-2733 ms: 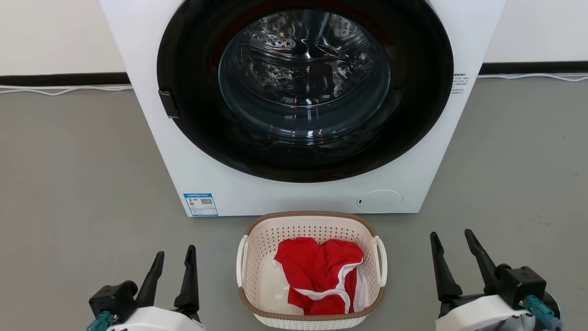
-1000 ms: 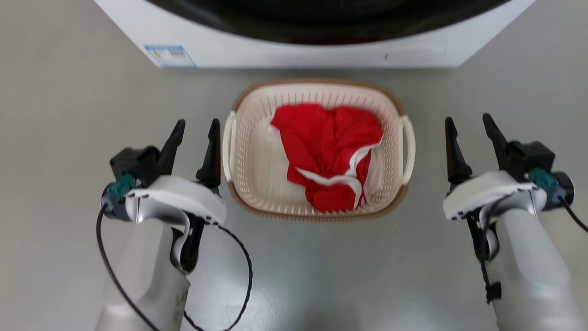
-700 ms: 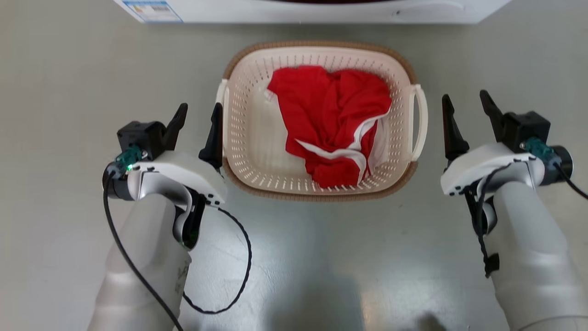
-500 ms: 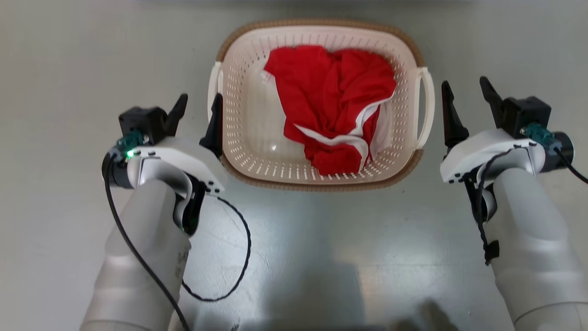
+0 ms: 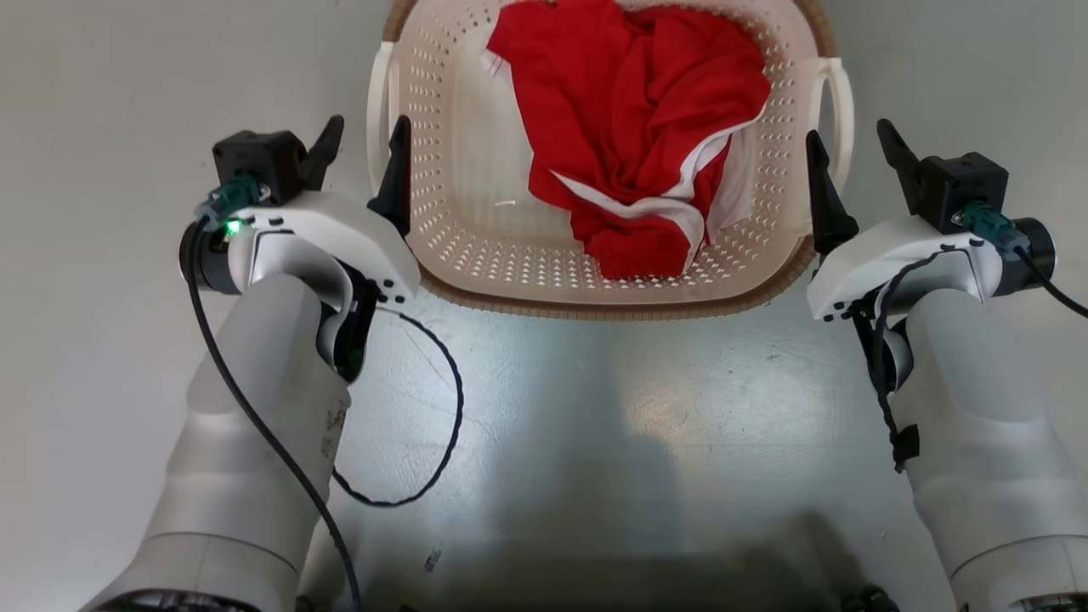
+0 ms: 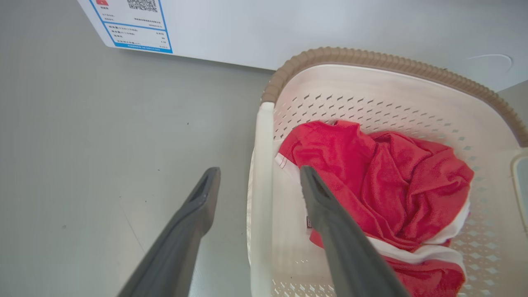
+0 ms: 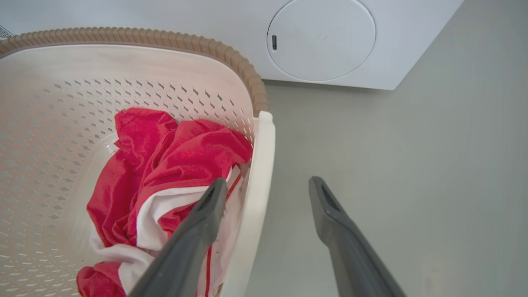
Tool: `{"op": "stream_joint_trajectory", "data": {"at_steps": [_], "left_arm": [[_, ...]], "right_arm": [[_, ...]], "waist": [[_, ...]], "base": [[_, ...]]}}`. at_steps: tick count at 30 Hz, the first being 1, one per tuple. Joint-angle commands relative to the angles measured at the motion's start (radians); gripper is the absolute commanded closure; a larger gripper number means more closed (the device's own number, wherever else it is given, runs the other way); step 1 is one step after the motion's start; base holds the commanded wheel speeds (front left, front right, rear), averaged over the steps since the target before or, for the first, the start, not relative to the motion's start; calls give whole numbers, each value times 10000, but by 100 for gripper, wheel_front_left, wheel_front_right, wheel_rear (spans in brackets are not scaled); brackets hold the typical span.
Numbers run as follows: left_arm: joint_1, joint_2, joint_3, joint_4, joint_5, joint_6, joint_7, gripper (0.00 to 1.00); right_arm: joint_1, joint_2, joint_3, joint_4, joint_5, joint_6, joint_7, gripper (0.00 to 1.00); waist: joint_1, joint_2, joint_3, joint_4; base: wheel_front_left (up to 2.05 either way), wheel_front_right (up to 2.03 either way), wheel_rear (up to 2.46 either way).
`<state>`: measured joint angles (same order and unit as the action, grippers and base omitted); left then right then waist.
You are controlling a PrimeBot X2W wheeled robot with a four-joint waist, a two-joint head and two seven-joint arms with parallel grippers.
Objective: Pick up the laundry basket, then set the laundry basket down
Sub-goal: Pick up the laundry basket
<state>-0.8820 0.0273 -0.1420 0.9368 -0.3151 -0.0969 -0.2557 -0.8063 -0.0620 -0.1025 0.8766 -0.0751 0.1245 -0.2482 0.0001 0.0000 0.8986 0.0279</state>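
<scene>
The laundry basket (image 5: 459,170), cream with a brown rim, stands on the grey floor and holds a red and white garment (image 5: 629,127). My left gripper (image 5: 365,127) is open, one finger on each side of the basket's left loop handle (image 5: 374,110). In the left wrist view, the left gripper (image 6: 260,171) straddles that white handle (image 6: 262,206). My right gripper (image 5: 847,133) is open at the right handle (image 5: 837,93). The right wrist view shows the right gripper (image 7: 267,182) with one finger inside the basket (image 7: 123,35) and the other outside the handle (image 7: 260,173). Neither gripper grips anything.
The white washing machine (image 6: 288,29) stands just behind the basket, and its round service cover (image 7: 321,41) is close to the far right corner. Bare grey floor (image 5: 595,442) lies on both sides and in front. A black cable (image 5: 442,425) loops beside my left forearm.
The head camera has tilted down, so the washer has left its view. Both open grippers have come in along the basket, each now astride a side handle.
</scene>
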Motion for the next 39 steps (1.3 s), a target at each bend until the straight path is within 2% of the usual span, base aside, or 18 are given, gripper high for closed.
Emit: {"op": "stream_joint_trajectory", "data": {"at_steps": [1,16,39], "left_arm": [[12,230,216,-58,91,72,-61,0],[-435,230,-118,395,42,119,-61,0],[-463,229,-356,622,-272,284,-61,0]], "right_arm": [[124,118,217,-74,89,62,-136,0],[-421,118,673,416,539,62,-136,0],[-444,118,1008,542,889,62,-136,0]], "waist": [[0,0,122,22],[-1,0,780,79],[-1,0,788,-16]], "base": [[0,0,0],[0,0,0],[0,0,0]]}}
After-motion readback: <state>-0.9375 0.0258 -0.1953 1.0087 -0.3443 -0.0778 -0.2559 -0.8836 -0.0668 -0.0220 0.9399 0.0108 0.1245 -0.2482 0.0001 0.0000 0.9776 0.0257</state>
